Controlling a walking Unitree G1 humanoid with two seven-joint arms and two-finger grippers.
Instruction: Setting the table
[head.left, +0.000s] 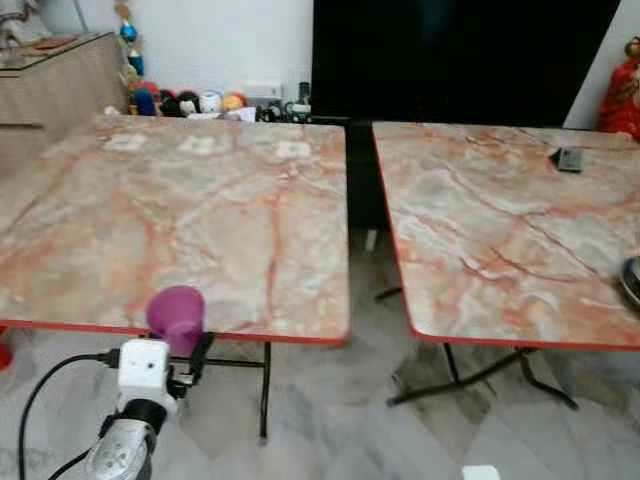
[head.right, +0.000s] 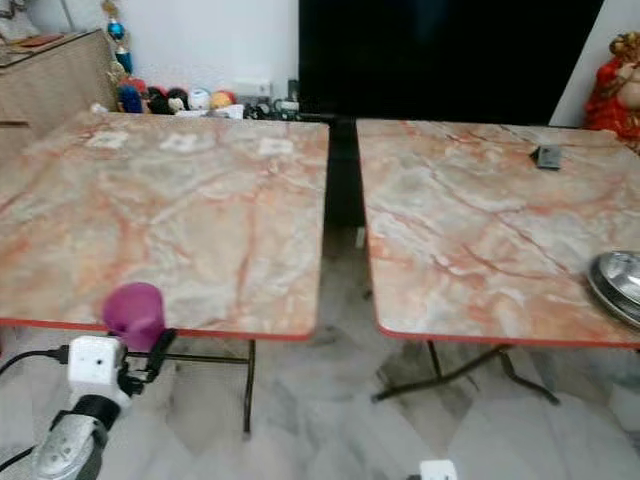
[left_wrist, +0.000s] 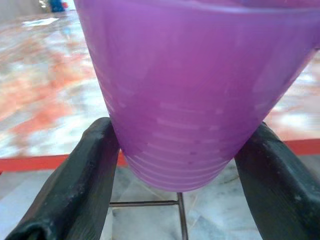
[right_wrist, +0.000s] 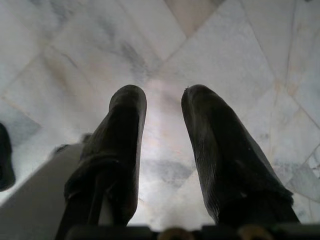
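Note:
A purple plastic cup (head.left: 177, 315) is held in my left gripper (head.left: 185, 345), shut on it near its base, at the front edge of the left marble-patterned table (head.left: 170, 200). In the left wrist view the cup (left_wrist: 195, 90) sits between the two black fingers (left_wrist: 75, 175). A second marble table (head.left: 510, 220) stands to the right, with a metal plate (head.right: 618, 283) near its front edge. My right gripper (right_wrist: 162, 130) hangs over the tiled floor, fingers a little apart with nothing between them.
A gap with folding table legs (head.left: 265, 390) separates the two tables. A small dark object (head.left: 569, 159) lies on the far right table. Toys (head.left: 190, 102) line the back wall beside a dark screen (head.left: 460, 60). A wooden cabinet (head.left: 60, 85) stands far left.

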